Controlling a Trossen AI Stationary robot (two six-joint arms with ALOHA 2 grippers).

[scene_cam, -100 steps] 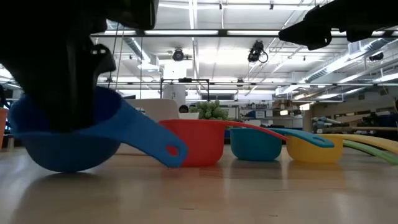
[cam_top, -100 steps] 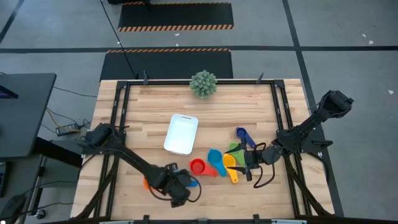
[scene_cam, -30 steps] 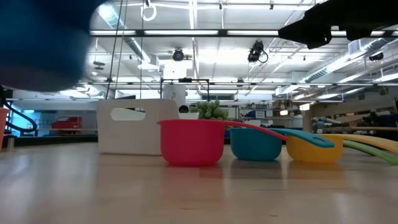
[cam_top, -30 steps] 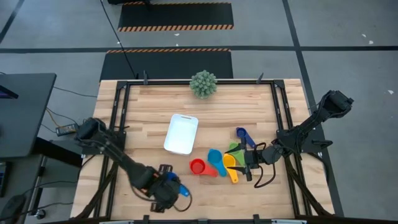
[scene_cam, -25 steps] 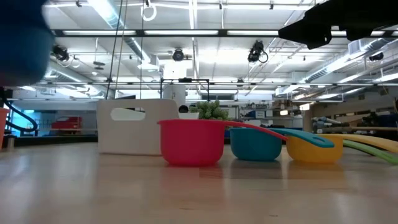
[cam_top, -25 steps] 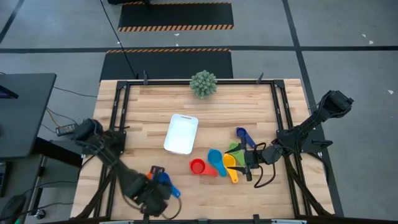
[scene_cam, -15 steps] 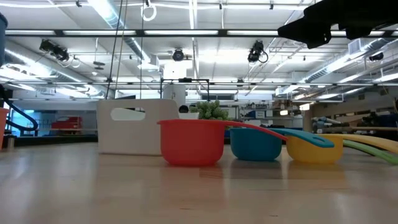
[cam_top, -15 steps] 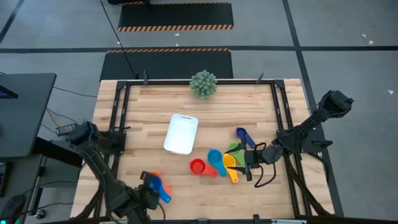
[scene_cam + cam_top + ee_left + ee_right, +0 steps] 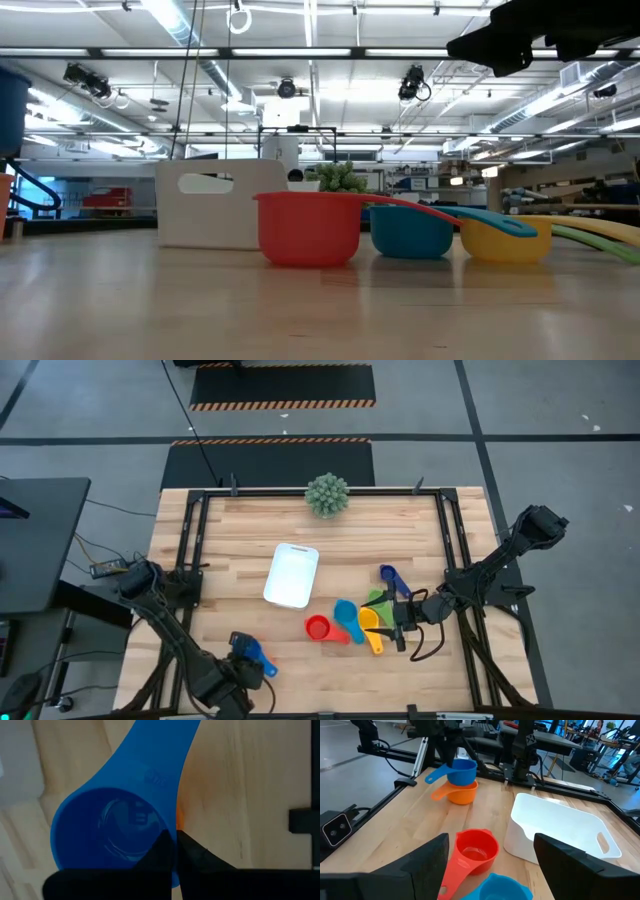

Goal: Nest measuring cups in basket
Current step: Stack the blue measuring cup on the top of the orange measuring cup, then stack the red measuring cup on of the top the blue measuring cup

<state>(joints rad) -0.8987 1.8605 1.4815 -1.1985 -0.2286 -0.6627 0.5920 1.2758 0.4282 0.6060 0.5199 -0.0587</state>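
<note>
The left gripper (image 9: pixel 238 660) sat at the near-left part of the table (image 9: pixel 240 540), clenched on the rim of the blue measuring cup (image 9: pixel 250 651). In the left wrist view the 2 dark fingers (image 9: pixel 165 855) pinched that rim together, and the cup's handle ran away from them. In that view only a thin sliver of the orange measuring cup (image 9: pixel 179 812) showed past the blue bowl's edge; from overhead only a little of it showed. The right wrist view gave it best: the orange cup (image 9: pixel 457 794) stood on the wood with the blue cup (image 9: pixel 459 771) just above it, though whether the 2 touched could not be made out. In the low view only a blue edge and an orange edge below it at the far left border were visible.

The white basket (image 9: pixel 292 574) lay near the table's middle, with no cups in it, well apart from the left gripper. The red measuring cup (image 9: pixel 318 627) stood near the basket's near-right corner, with the light blue cup (image 9: pixel 346 612), the yellow cup (image 9: pixel 370 622) and the green cup (image 9: pixel 377 598) clustered to its right and the dark blue cup (image 9: pixel 388 573) behind them.

The right gripper (image 9: pixel 403 618) hovered beside that cluster, its fingers spread wide and holding nothing. A spiky green ball plant (image 9: pixel 327 494) stood at the far edge.
</note>
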